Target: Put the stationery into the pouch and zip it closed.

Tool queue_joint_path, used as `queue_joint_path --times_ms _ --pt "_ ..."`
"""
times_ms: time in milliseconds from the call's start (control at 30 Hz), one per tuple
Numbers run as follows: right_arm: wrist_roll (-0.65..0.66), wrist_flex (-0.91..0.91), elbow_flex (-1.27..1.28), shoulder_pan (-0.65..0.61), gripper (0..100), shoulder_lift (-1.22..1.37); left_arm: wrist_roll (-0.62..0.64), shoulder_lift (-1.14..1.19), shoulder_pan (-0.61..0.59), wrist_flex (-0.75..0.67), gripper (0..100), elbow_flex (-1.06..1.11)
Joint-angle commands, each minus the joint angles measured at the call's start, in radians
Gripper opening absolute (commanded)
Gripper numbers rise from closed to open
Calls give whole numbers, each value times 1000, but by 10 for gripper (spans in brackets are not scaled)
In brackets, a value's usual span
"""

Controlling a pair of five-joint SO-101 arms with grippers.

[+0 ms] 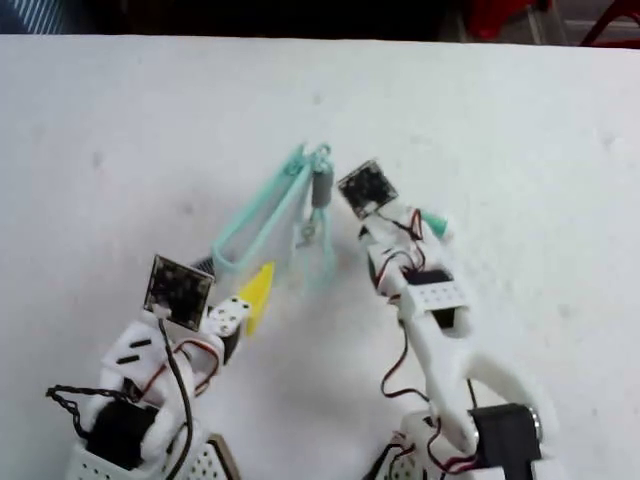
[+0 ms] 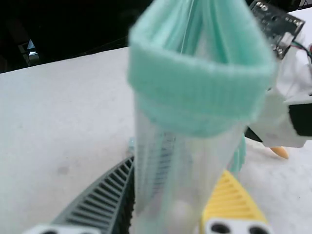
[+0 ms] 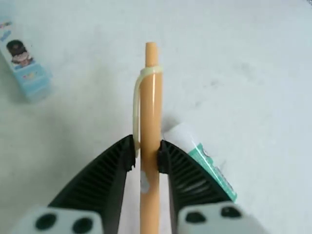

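Gripping pouch (image 2: 192,102): left gripper (image 2: 178,170) | pen (image 3: 150,97): right gripper (image 3: 145,148) | both well inside table (image 1: 120,120) edges

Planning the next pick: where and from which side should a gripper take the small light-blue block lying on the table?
Probably from above, closing across its two long sides at mid-length: the light-blue block lies flat on the table, oblong, with its visible sides free.

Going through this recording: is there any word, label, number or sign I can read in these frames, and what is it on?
No text is legible in any view.
On the pale blue box: a cartoon figure and small print, too blurred to read.
On the pen in the right end effector: no readable print.
On the pouch in the left end effector: no print visible.
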Motion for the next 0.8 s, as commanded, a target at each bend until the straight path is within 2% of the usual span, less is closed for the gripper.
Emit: queue_joint_path --times_ms 0,433,600,767 --pt "-80 10 -6 19 17 -110 6 4 5 3 188 -5" --pt "-91 328 -15 -27 17 -958 6 4 8 -9 188 6" --pt "-91 588 -149 -145 16 -1234 6 4 7 -9 188 6" --pt "-91 748 -321 -285 16 -1276 6 4 7 -9 188 6"
